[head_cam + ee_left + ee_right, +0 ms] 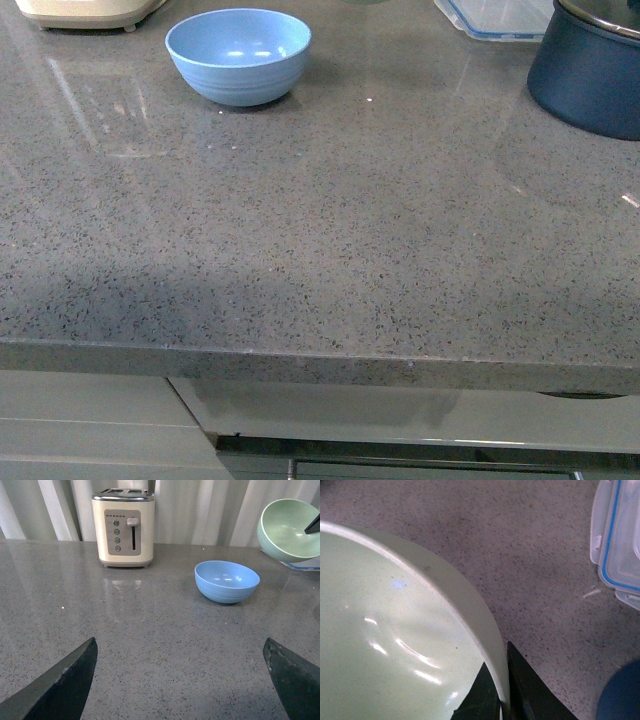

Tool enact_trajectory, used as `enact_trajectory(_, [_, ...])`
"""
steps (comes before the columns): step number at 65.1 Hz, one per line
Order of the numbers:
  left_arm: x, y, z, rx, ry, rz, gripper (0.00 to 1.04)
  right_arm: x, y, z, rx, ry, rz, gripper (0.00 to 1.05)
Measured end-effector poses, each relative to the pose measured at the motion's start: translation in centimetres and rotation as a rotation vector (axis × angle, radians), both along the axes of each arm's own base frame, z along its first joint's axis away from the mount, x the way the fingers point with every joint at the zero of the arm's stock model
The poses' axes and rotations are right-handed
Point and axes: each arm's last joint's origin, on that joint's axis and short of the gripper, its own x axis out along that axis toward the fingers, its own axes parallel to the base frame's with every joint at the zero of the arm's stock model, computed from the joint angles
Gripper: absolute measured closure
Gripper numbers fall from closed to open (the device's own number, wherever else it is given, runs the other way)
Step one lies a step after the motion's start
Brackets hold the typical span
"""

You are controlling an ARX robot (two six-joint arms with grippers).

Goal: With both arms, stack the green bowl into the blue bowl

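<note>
The blue bowl [238, 55] stands upright and empty on the grey speckled counter at the back left; the left wrist view shows the blue bowl [226, 581] ahead of the fingers. My left gripper [180, 672] hangs open over bare counter, well short of it. The green bowl [395, 645] is lifted and tilted, its rim pinched between the fingers of my right gripper [501, 700], one inside and one outside. In the left wrist view the green bowl [287, 530] floats in the air beyond the blue one. Neither arm shows in the front view.
A dark navy pot [590, 70] stands at the back right, with a clear lidded container [495, 17] beside it. A cream toaster [123, 527] stands at the back left near the curtain. The counter's front edge [320, 360] runs across the near side.
</note>
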Motion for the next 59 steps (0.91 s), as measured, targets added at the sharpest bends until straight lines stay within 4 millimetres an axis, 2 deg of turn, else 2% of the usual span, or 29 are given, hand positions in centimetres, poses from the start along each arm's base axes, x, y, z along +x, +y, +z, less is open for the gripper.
enact_trajectory(15, [0.0, 0.0, 0.0, 0.000, 0.000, 0.000, 0.07, -0.7, 3.7, -0.5, -0.006, 0.022, 0.083, 1.04])
enact_trajectory(28, [0.0, 0.0, 0.0, 0.000, 0.000, 0.000, 0.07, -0.9, 5.9, -1.4, -0.005, 0.043, 0.134, 1.04])
enact_trajectory(59, [0.0, 0.0, 0.0, 0.000, 0.000, 0.000, 0.07, 0.6, 7.7, -2.7, -0.015, 0.055, 0.162, 1.04])
